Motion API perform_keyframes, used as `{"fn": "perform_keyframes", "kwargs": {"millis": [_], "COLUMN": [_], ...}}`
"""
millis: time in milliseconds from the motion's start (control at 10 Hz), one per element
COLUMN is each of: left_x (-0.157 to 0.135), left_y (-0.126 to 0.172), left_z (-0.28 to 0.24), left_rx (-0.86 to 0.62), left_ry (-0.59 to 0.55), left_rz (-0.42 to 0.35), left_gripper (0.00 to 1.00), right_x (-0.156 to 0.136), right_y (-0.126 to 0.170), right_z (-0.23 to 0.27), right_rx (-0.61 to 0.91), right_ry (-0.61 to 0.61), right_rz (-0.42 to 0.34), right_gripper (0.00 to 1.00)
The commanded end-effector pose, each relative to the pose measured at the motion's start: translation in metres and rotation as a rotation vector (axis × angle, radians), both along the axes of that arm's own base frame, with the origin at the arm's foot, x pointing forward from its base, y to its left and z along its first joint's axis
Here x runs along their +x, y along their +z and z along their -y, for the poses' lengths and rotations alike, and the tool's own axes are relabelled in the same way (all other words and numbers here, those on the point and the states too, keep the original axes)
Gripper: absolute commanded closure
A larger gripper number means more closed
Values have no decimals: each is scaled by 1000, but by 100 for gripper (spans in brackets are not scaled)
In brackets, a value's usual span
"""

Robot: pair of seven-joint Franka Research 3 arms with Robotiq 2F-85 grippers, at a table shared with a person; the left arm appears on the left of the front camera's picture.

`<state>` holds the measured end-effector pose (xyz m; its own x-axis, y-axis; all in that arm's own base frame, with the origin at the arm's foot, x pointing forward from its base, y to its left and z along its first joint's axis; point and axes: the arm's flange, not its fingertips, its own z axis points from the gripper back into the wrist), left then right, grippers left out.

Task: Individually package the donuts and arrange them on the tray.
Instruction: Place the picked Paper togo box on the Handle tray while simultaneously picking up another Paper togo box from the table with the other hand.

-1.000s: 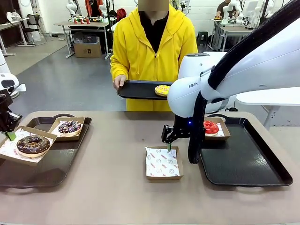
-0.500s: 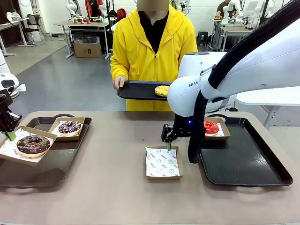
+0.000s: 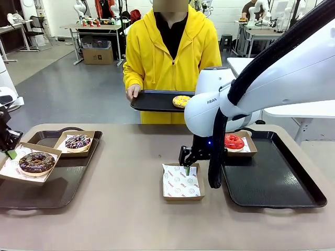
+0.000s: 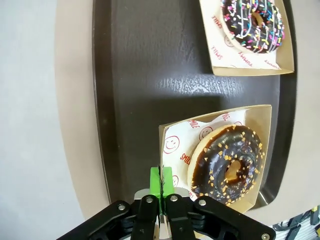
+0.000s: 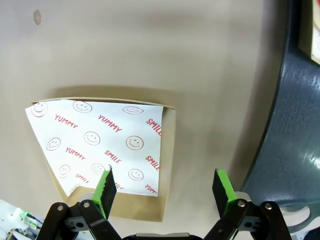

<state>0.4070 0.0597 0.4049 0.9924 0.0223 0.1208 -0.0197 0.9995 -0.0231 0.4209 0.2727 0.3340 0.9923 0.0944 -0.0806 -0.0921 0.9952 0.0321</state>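
The chocolate-glazed donut lies in a paper-lined cardboard box held above the left tray. My left gripper is shut on that box's edge. Farther back on the same tray, the dark sprinkled donut has its own box. An empty lined box rests mid-table, and my right gripper hangs open over its far edge. The red donut is boxed on the right tray. A person holds a tray carrying the yellow donut.
The right tray's dark rim runs close beside the empty box. Bare tabletop lies between the two trays. The person in yellow stands at the far edge.
My right arm has shifted slightly left and lower over the empty box. The left gripper has lowered the chocolate donut's box a little.
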Motion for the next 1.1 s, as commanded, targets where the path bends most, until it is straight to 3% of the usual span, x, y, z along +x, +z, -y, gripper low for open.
{"fn": "perform_keyframes", "kwargs": {"millis": [0, 800, 900, 1000], "left_x": [-1, 11, 11, 12], "left_y": [-12, -36, -36, -36], "left_z": [-6, -11, -11, -11], "left_rx": [9, 28, 25, 16], "left_ry": [32, 23, 23, 23], "left_rz": [16, -21, -26, -31], "left_gripper": [99, 99, 49, 40], "right_x": [7, 15, 15, 15], "right_y": [-12, -30, -30, -30], "right_z": [-4, -6, -6, -6], "right_rx": [-15, -12, -8, -7], "right_ry": [-29, -11, -8, -6], "right_rz": [10, -11, -6, -6], "right_gripper": [0, 0, 37, 57]}}
